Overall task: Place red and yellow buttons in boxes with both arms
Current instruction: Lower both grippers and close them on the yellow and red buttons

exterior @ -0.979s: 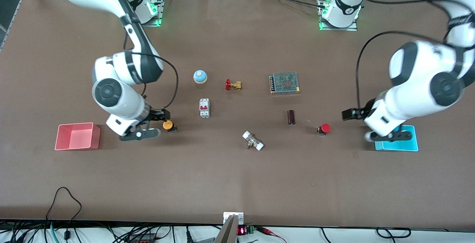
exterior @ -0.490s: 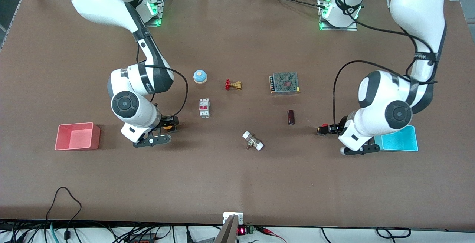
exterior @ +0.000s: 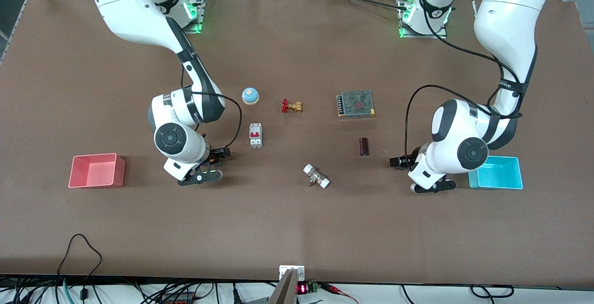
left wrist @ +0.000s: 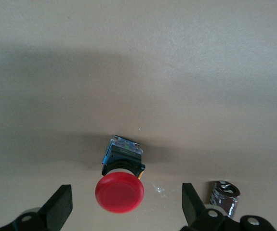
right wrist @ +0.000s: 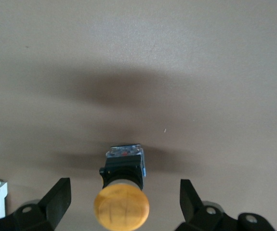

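Note:
In the left wrist view the red button stands upright on the table, between my left gripper's open fingers; neither finger touches it. In the right wrist view the yellow button stands the same way between my right gripper's open fingers. In the front view the left gripper is low beside the cyan box, and the right gripper is low beside the pink-red box. Both buttons are hidden under the grippers there. Both boxes look empty.
A dark cylinder lies close to the left gripper and shows in the left wrist view. A white circuit breaker stands near the right gripper. A blue bell, brass valve, mesh power supply and white fitting are mid-table.
Both arms have swung toward the middle of the table. Each open gripper has moved from beside its box to around its button. The buttons have not moved.

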